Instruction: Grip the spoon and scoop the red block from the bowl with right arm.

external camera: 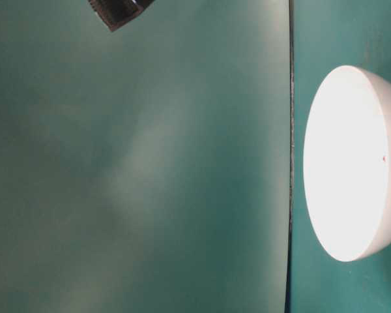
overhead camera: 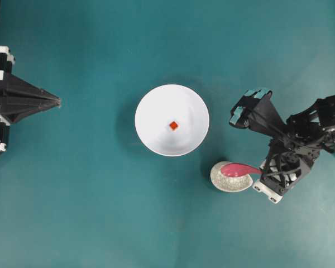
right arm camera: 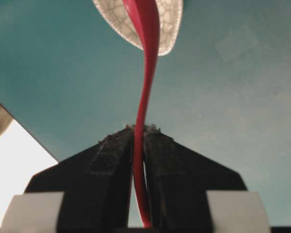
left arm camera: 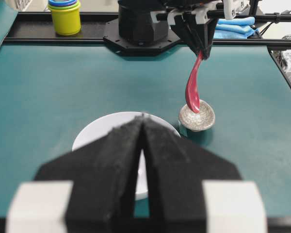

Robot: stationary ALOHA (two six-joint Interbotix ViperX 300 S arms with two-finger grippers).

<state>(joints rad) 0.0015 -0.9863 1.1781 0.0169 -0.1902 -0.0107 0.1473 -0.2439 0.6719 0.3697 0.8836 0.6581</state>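
Pinching the spoon handle, the right fingers hold its scoop over the speckled dish at lower right; the red block sits mid-bowl. Left fingers pressed together. The thin handle may twist, spilling the block.

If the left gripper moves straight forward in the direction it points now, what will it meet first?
Probably nothing before it passes over the bowl: the left gripper, shut, points across bare table toward it. At its height here, well above the rim, it would pass over the red block.
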